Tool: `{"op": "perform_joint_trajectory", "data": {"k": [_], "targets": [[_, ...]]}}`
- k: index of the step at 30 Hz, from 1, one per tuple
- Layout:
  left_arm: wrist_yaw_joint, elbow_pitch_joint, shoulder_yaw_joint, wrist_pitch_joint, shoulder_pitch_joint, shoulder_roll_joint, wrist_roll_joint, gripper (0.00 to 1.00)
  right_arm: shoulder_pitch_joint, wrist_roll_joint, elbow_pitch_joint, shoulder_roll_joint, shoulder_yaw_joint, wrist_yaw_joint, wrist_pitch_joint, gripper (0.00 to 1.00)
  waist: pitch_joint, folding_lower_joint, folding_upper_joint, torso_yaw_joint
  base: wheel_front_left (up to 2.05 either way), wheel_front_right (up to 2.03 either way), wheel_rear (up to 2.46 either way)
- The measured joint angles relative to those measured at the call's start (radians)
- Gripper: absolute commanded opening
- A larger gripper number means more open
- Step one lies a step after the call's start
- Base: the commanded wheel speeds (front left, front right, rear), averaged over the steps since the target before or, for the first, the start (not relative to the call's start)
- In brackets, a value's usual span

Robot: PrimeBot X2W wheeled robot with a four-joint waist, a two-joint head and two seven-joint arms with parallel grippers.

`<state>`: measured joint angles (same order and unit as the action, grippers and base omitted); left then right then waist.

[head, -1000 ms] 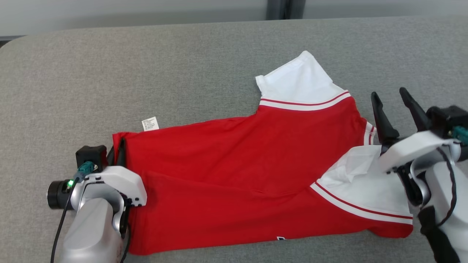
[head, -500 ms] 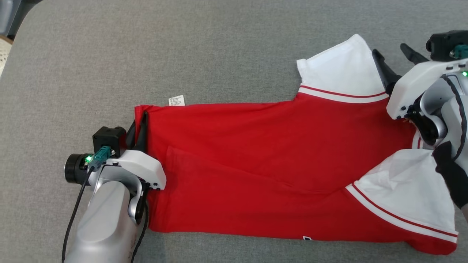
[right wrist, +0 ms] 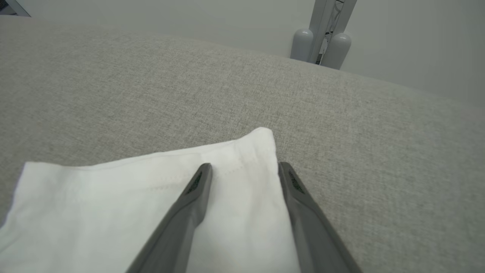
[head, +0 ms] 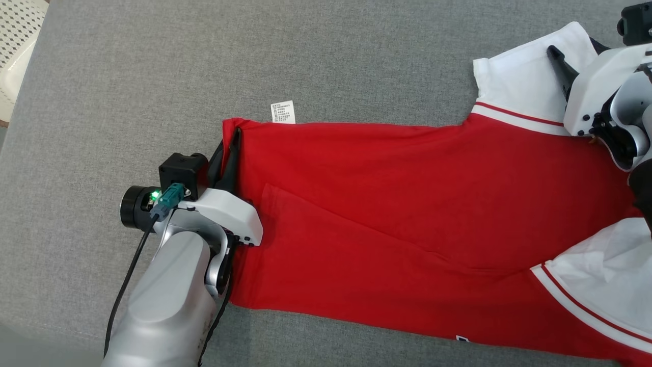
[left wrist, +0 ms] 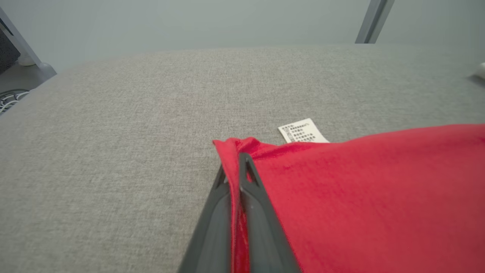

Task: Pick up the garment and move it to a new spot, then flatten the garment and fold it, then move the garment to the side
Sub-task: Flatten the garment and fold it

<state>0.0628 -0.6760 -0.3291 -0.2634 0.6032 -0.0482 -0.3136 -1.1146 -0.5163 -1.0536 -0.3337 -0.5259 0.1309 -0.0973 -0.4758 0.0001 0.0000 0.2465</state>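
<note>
My L pincer (left wrist: 235,170) pinches garment (head: 407,204) hem at 9 o'clock; R pincer (right wrist: 244,167), spread, straddles white sleeve (right wrist: 113,197) at 2; long axis 9–3.

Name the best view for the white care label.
Left wrist view: the care label lies close, lines of print visible, poking out past the edge of the red garment. Head view shows it smaller, print blurred, at the same edge.

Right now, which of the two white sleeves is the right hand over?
The far sleeve, top right in the head view: the open right hand straddles its corner. The near sleeve lies apart.
</note>
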Motion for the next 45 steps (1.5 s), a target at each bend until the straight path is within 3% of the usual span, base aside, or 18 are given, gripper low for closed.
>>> {"op": "perform_joint_trajectory", "data": {"k": [1, 10, 20, 30, 45], "targets": [[0.001, 0.002, -0.004, 0.000, 0.000, 0.000, -0.005, 0.00, -0.004, -0.001, -0.003, 0.000, -0.007, 0.000, 0.002, 0.00, -0.003, 0.0000, 0.0000, 0.002, 0.00, 0.00, 0.00], [0.017, 0.033, 0.007, 0.000, 0.023, 0.000, -0.001, 0.00, -0.052, -0.001, -0.056, -0.024, -0.029, 0.000, 0.143, 0.00, -0.017, 0.0000, 0.0000, -0.016, 0.00, 0.00, 0.00], [0.007, 0.053, 0.072, 0.000, 0.017, 0.000, 0.046, 0.00, -0.052, -0.019, -0.076, -0.006, -0.033, 0.000, 0.308, 0.00, 0.008, 0.0000, 0.0000, -0.071, 0.00, 0.00, 0.00], [-0.027, 0.070, 0.157, 0.000, -0.053, -0.005, 0.115, 0.00, 0.109, -0.110, 0.109, -0.016, -0.055, 0.000, 0.355, 0.00, 0.091, 0.0000, 0.0000, -0.136, 0.00, 0.00, 0.00], [-0.069, 0.139, 0.273, 0.000, -0.249, -0.032, 0.182, 0.00, 0.519, -0.132, 0.455, 0.017, 0.076, 0.000, 0.358, 0.00, 0.230, 0.0000, 0.0000, -0.232, 0.00, 0.00, 0.00]]}}
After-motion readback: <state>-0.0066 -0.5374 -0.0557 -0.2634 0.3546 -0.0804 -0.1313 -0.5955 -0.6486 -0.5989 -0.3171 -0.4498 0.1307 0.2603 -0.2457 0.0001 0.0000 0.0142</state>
